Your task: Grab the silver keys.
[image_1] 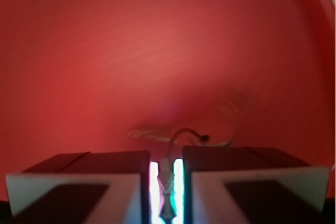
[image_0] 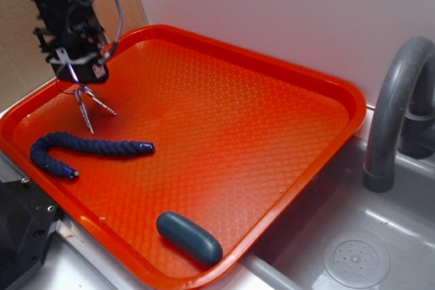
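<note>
In the exterior view my gripper (image_0: 76,78) hangs over the far left corner of the orange tray (image_0: 343,96). It is shut on the silver keys (image_0: 87,105), which dangle fanned out below it, their tips at or just above the tray floor. In the wrist view my gripper (image_1: 166,163) has its jaws almost together, with a thin metal part of the keys pinched between them. The key ring wire (image_1: 181,132) curls out just past the fingertips, and the rest of the keys are a blur against the red tray (image_1: 157,40).
A twisted dark-blue rope (image_0: 81,147) lies on the tray just in front of the keys. A dark teal capsule (image_0: 189,237) lies near the tray's front edge. A grey faucet (image_0: 393,113) and sink (image_0: 353,259) are at the right, with a white wall behind.
</note>
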Robot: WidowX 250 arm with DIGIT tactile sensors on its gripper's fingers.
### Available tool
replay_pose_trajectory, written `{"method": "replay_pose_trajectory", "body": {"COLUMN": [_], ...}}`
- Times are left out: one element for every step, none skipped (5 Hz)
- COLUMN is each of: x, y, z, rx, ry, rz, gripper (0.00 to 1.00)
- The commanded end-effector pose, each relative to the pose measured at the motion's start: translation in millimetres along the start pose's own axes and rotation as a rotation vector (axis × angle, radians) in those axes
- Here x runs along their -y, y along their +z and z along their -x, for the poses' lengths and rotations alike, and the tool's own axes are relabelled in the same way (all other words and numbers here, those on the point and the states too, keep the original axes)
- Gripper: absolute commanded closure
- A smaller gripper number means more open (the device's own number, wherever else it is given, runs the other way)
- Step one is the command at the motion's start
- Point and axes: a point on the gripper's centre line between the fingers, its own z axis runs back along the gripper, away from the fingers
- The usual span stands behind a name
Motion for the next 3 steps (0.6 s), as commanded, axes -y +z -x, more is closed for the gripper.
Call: {"method": "replay_pose_trajectory", "body": {"x": [51,51,50], "y": [108,158,157], "z": [46,50,52], "rx": [0.227,0.198,0.207], "ry": [-0.178,-0.21,-0.183], "rz": [0.104,0.127,0.101], "gripper": [1.0,1.0,1.0]}}
